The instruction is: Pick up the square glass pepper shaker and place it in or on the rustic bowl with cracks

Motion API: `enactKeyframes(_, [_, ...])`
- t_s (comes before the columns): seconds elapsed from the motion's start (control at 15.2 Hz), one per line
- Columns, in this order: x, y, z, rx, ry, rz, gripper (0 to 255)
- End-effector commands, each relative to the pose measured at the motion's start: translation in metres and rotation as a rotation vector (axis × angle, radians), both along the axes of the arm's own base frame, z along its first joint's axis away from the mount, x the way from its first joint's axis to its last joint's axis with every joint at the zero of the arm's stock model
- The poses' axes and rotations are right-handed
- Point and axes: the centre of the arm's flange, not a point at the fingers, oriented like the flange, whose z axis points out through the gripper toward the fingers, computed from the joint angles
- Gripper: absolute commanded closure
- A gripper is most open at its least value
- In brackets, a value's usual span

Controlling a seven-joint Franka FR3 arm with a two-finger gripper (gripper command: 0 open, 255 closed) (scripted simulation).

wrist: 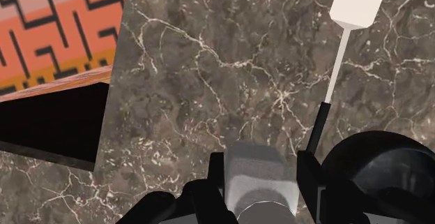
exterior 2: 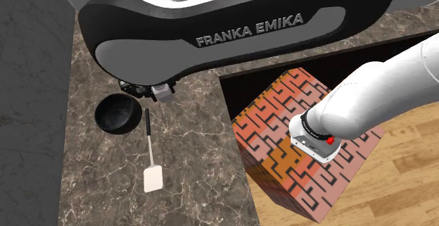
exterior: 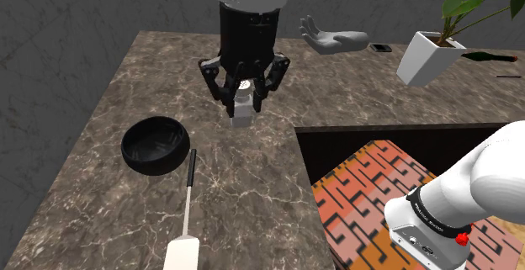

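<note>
My gripper [wrist: 261, 181] is clamped on the pepper shaker [wrist: 256, 170]. My two black fingers [wrist: 217, 181] press on its flat sides, one on each side. The shaker is pale grey and square, with a round cap on top. It stands up straight between my fingers. In the shoulder view it hangs right under my hand, low over the brown marble counter [exterior: 109, 100]. I cannot tell if its bottom touches the counter or not.

Just beside the shaker is the bowl [wrist: 380, 167]. It is black, round and deep, and it sits on the counter with its open side up. In the shoulder view the bowl is to the left of the shaker and a bit nearer the camera.

Between the shaker and the bowl starts a spatula [exterior: 190, 176]. It has a black handle, a thin pale rod and a flat white end. It lies flat on the counter, near the bowl.

Off the counter's edge is my stand [exterior 2: 281, 154], a box with an orange and pink maze pattern.

Far at the back of the counter lie a grey model hand [exterior: 332, 39] and a tilted white plant pot [exterior: 429, 55] with green leaves.
</note>
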Motion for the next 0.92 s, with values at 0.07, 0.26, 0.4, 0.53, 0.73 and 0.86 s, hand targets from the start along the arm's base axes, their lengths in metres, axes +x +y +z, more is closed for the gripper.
enactKeyframes(0.07, [0.026, 0.033, 0.001, 0.002, 0.000, -0.002, 255])
enactKeyframes(0.26, [0.051, 0.064, 0.003, 0.002, 0.000, -0.002, 255])
enactKeyframes(0.4, [0.068, 0.084, 0.005, 0.002, 0.000, -0.002, 255])
enactKeyframes(0.53, [0.084, 0.105, 0.006, 0.002, 0.000, -0.002, 255])
enactKeyframes(0.73, [0.109, 0.135, 0.008, 0.002, 0.000, -0.002, 255])
enactKeyframes(0.86, [0.121, 0.151, 0.004, 0.002, 0.000, -0.002, 255])
